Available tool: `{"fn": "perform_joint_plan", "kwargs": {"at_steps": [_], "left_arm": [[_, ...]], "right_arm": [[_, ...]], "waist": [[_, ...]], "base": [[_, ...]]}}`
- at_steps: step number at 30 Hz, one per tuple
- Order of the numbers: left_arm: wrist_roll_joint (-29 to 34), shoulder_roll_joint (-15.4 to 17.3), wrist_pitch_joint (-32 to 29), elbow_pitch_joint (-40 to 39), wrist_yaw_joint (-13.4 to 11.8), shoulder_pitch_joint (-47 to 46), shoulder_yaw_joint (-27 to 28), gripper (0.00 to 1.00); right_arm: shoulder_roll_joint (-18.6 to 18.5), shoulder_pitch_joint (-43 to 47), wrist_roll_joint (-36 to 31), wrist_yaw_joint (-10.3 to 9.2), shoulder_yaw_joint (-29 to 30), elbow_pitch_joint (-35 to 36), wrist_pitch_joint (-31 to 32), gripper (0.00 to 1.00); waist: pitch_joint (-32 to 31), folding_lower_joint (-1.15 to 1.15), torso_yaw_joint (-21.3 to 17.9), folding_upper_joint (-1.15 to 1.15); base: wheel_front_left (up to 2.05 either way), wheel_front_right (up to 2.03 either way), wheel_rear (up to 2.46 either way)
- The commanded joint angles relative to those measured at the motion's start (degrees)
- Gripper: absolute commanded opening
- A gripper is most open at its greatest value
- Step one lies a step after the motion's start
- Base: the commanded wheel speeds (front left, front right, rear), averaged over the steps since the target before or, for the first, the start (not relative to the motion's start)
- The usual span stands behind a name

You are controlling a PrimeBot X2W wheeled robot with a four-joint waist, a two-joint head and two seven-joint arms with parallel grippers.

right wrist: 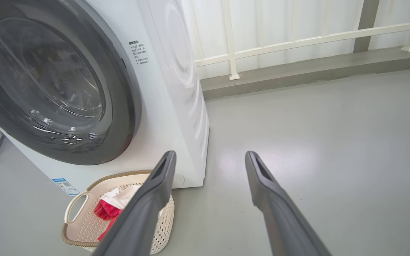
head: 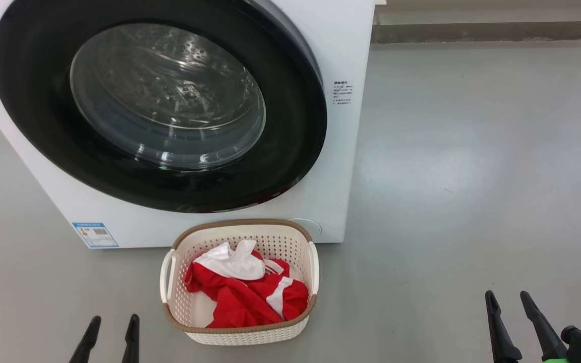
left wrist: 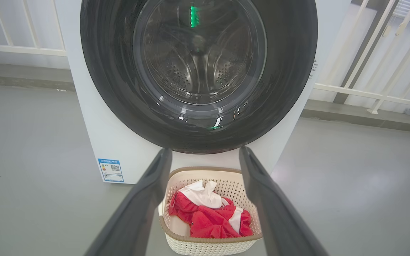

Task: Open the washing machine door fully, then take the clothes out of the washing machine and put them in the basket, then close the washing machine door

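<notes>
The washing machine (head: 343, 55) stands at the upper left of the head view with its round door (head: 38, 126) flat against the front; through the glass the steel drum (left wrist: 199, 67) shows. On the floor before it sits the cream basket (head: 242, 335) with the red and white clothes (head: 245, 292) in it; both also appear in the left wrist view, basket (left wrist: 208, 247) and clothes (left wrist: 212, 218). My left gripper (head: 114, 322) hangs open at the lower left, left of the basket. Open too, my right gripper (head: 510, 300) is at the lower right, well clear of it.
Grey floor (head: 472, 176) stretches to the right of the machine. A low kerb with a white railing (right wrist: 297, 39) runs behind. A blue label (head: 95, 235) is stuck at the machine's lower left corner.
</notes>
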State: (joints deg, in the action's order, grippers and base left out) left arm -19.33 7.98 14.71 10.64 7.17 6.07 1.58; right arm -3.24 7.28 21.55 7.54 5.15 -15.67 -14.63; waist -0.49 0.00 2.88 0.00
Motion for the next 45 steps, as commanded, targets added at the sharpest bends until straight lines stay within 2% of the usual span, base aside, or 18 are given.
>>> {"fn": "perform_joint_plan", "kwargs": {"at_steps": [1,4,5,12,17,21,45], "left_arm": [[-0.4,0.6,0.3,-1.2,0.3,-0.5,1.9,1.00],[-1.0,0.6,0.3,-1.0,0.3,-0.4,1.7,1.00],[-0.6,0.0,0.0,0.1,0.0,0.1,-0.1,0.00],[-1.3,-2.0,-0.3,4.1,-0.1,0.0,-0.6,0.00],[-4.8,-2.1,-1.3,4.0,-0.1,-0.5,-0.4,0.00],[-7.1,-2.2,-2.0,4.0,0.0,-0.9,-0.2,0.00],[-20.4,-2.8,-5.9,3.9,0.0,-3.3,0.9,0.00]], "right_arm": [[-0.7,-0.4,-0.2,-0.05,-0.8,1.6,-0.4,1.00],[-0.7,-0.3,-0.2,-0.05,-0.7,1.7,-0.4,1.00],[0.0,0.0,0.0,0.00,0.1,0.1,0.0,0.00],[1.3,-0.1,0.7,0.00,-0.3,-4.0,0.3,0.00],[1.2,-0.7,4.1,0.00,-0.2,-3.6,1.4,0.00],[1.2,-1.1,6.3,0.00,-0.2,-3.5,2.0,0.00],[1.0,-3.7,19.3,-0.01,0.1,-2.5,5.9,0.00]], "waist": [[0.0,0.00,0.0,0.00],[0.0,0.00,0.1,0.00],[-0.1,0.00,0.1,0.00],[0.0,0.00,0.1,0.00],[-0.2,0.13,-0.1,0.00],[0.0,0.01,-0.2,0.00],[0.1,0.00,-0.7,0.00]], "base": [[0.00,0.00,0.00],[0.00,0.00,0.00],[0.00,0.00,0.00],[0.00,0.00,0.00],[0.00,0.00,0.00],[0.00,0.00,0.00],[0.00,0.00,0.00]]}}
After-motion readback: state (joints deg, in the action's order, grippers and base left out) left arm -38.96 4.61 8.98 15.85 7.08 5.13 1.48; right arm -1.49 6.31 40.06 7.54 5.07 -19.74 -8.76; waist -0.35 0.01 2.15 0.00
